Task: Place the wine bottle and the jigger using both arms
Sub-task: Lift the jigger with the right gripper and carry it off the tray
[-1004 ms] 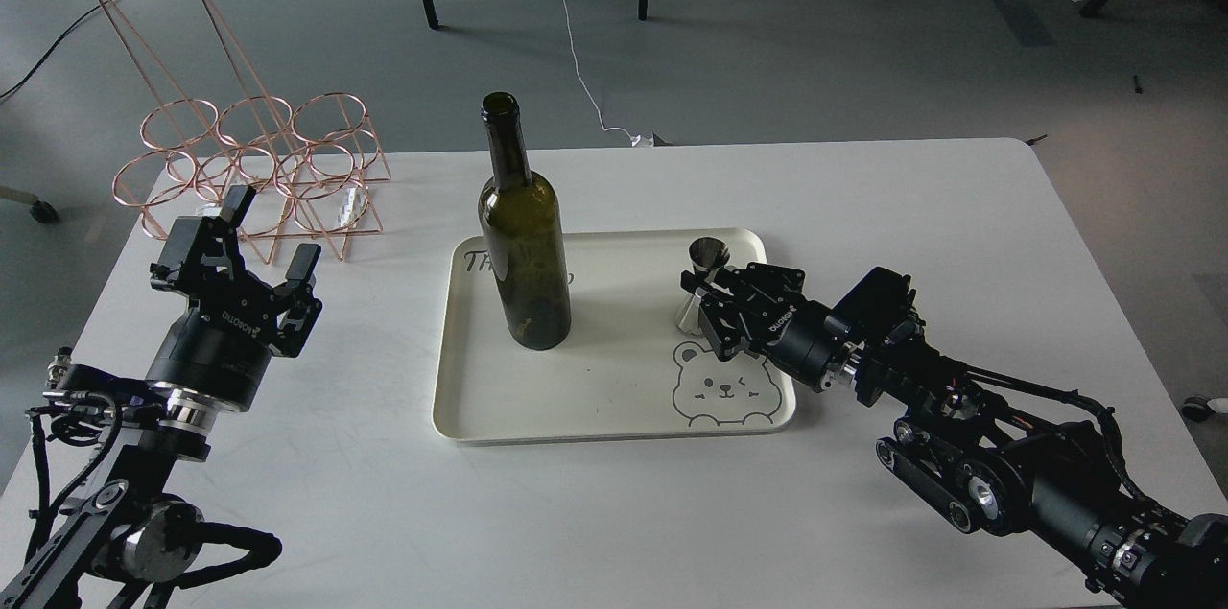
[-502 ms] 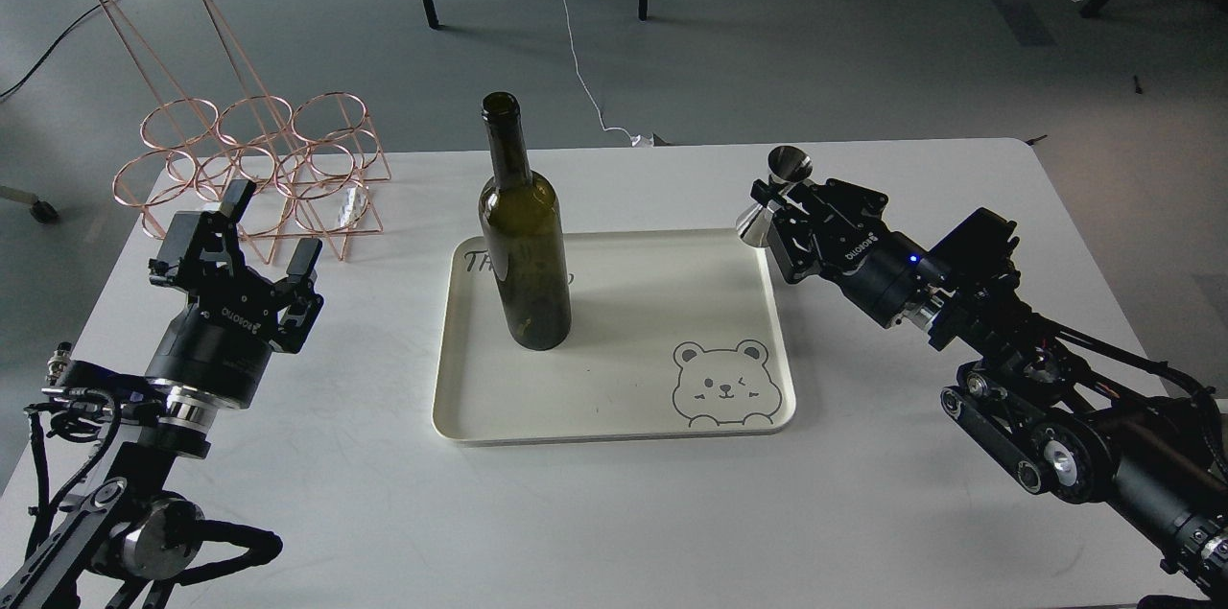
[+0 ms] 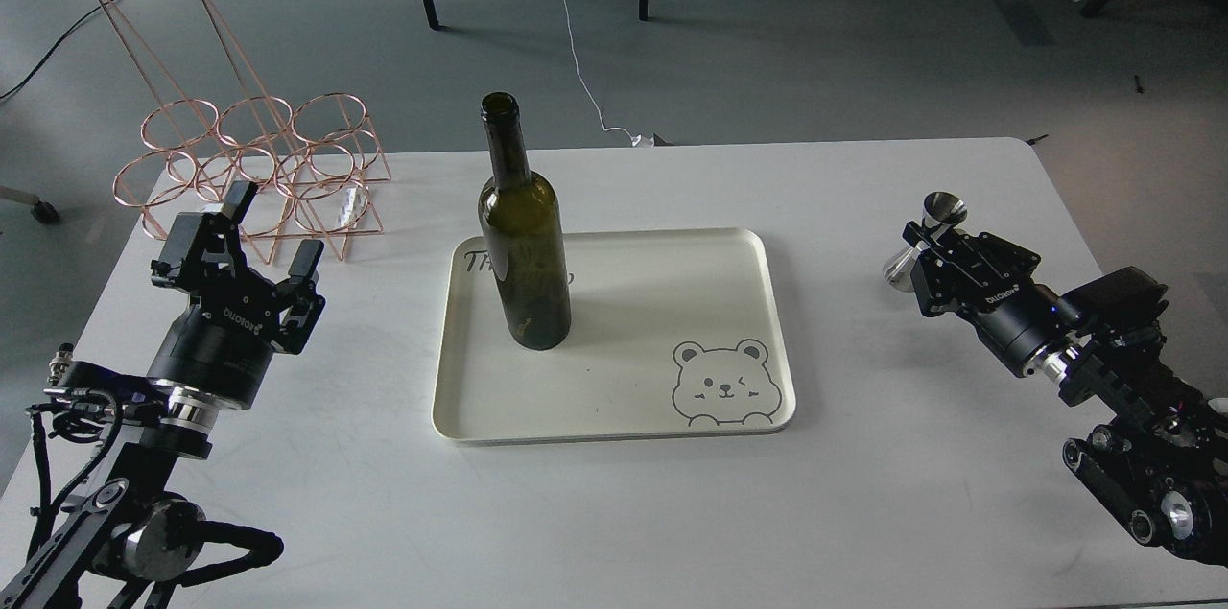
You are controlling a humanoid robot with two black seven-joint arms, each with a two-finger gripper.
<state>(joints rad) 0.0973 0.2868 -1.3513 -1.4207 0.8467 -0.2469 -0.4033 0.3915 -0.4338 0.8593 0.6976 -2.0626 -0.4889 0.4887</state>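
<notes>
The dark olive-green wine bottle [image 3: 524, 245] stands upright on the left part of a cream tray [image 3: 614, 398] with a bear drawing. My right gripper [image 3: 923, 246] is shut on the small silver jigger [image 3: 923, 240] and holds it tilted over the right part of the white table, well right of the tray. My left gripper [image 3: 271, 227] is open and empty over the table's left side, left of the tray and just in front of the copper rack.
A copper wire bottle rack [image 3: 245, 158] stands at the table's back left corner. The white table [image 3: 863, 494] has bare surface in front of and to the right of the tray. Chair legs and cables lie on the floor beyond.
My right gripper lifted the jigger off the tray and carried it right, past the tray's edge, to the table's right side. The bottle and left arm barely moved.
</notes>
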